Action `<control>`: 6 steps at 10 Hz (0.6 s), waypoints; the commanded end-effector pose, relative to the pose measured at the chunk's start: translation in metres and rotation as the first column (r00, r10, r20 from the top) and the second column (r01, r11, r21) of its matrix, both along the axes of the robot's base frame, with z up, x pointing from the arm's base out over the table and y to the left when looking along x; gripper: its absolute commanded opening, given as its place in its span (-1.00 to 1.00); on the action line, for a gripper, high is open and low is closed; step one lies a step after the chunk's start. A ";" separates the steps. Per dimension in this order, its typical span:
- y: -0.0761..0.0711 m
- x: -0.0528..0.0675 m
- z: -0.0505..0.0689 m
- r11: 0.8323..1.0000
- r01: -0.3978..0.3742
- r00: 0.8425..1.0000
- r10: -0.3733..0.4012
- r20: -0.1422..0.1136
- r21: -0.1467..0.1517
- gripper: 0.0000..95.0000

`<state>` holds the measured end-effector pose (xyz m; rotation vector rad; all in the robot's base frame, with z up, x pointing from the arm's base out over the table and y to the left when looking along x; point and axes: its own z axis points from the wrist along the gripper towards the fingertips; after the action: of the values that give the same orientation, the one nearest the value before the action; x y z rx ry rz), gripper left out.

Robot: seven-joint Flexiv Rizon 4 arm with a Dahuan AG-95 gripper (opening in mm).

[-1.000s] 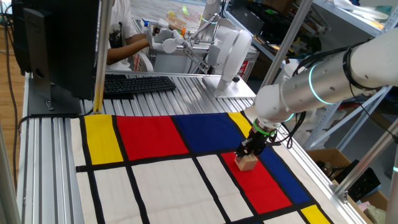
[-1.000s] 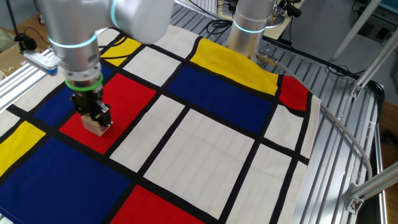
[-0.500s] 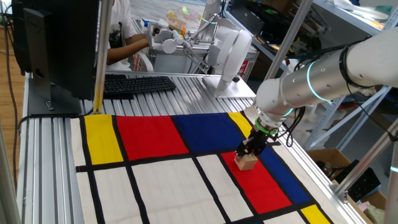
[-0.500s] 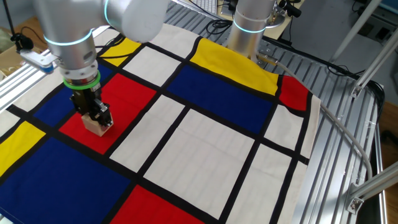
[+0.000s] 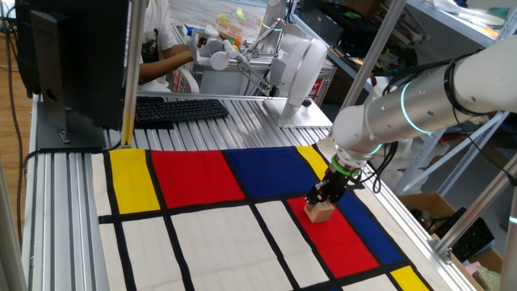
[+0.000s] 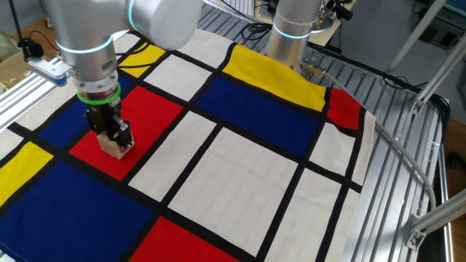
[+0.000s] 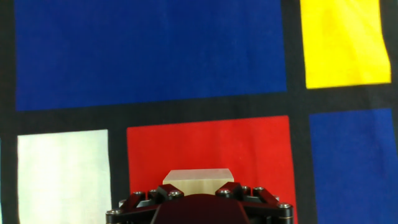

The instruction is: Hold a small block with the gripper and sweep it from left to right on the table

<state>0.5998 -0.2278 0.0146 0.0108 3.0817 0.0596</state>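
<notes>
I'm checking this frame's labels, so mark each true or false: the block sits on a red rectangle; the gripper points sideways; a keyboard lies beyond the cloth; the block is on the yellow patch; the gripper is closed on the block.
1. The block sits on a red rectangle: true.
2. The gripper points sideways: false, it points straight down.
3. A keyboard lies beyond the cloth: true.
4. The block is on the yellow patch: false, it is on red.
5. The gripper is closed on the block: true.

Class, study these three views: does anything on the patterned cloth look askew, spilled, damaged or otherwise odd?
Nothing stands out. The cloth lies flat, and the small block sits squarely on a red rectangle, held in the tool.
</notes>
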 end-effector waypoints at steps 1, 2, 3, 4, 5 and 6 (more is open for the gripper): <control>0.005 -0.003 0.001 1.000 -0.001 1.000 0.002 0.008 -0.020 -1.00; 0.006 -0.003 0.000 1.000 0.002 1.000 -0.003 0.006 0.005 -1.00; 0.006 -0.003 -0.002 1.000 0.003 1.000 -0.003 0.009 0.014 -1.00; 0.007 -0.003 -0.003 1.000 0.002 1.000 -0.002 0.010 0.016 -1.00; 0.011 -0.004 -0.001 1.000 0.005 1.000 -0.005 0.012 -0.020 -1.00; 0.013 -0.004 0.001 1.000 0.009 1.000 -0.009 0.004 -0.023 -1.00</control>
<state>0.5969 -0.2134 0.0150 0.0247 3.0724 0.0804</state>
